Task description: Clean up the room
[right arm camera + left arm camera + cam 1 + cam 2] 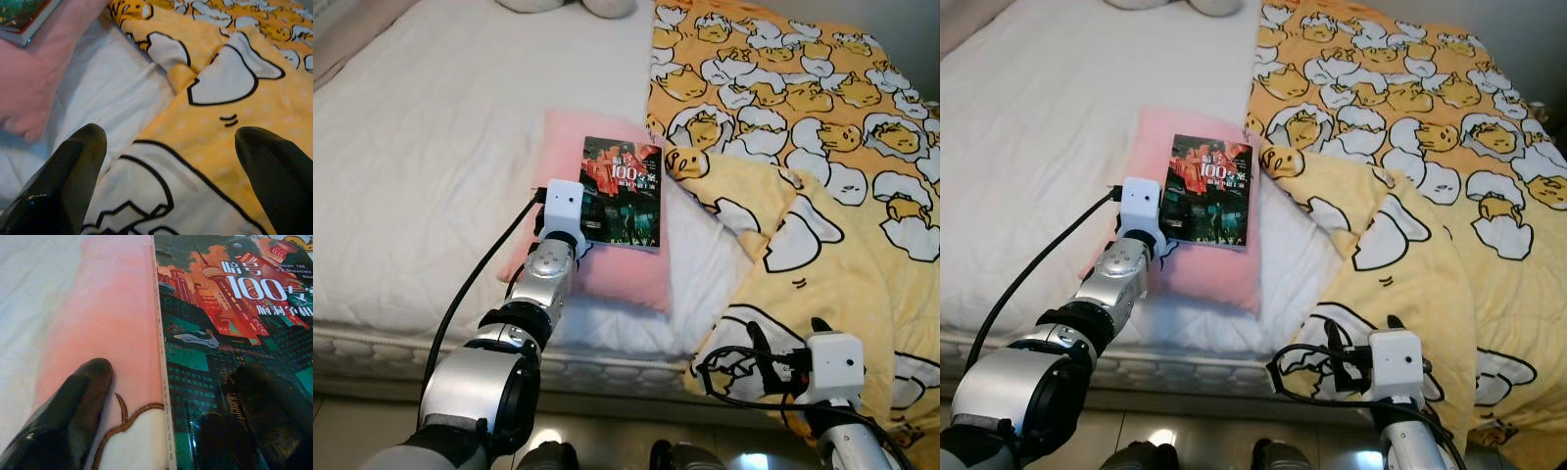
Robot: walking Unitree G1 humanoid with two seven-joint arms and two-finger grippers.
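Observation:
A book [622, 191] with a dark city cover lies flat on a pink pillow [607, 274] on the bed. My left gripper [173, 374] is open at the book's near left corner. One finger [83, 396] rests on the pillow and the other finger [264, 401] sits on the cover, so they straddle the spine edge. My right gripper [171, 137] is open low over the yellow egg-print blanket [822, 127] at the bed's front edge, holding nothing.
The white sheet [431, 147] covers the bed's left half. The blanket is bunched and hangs over the front edge [754, 323]. Plush shapes [568, 5] lie at the head of the bed. Shiny floor [607, 446] shows below the mattress.

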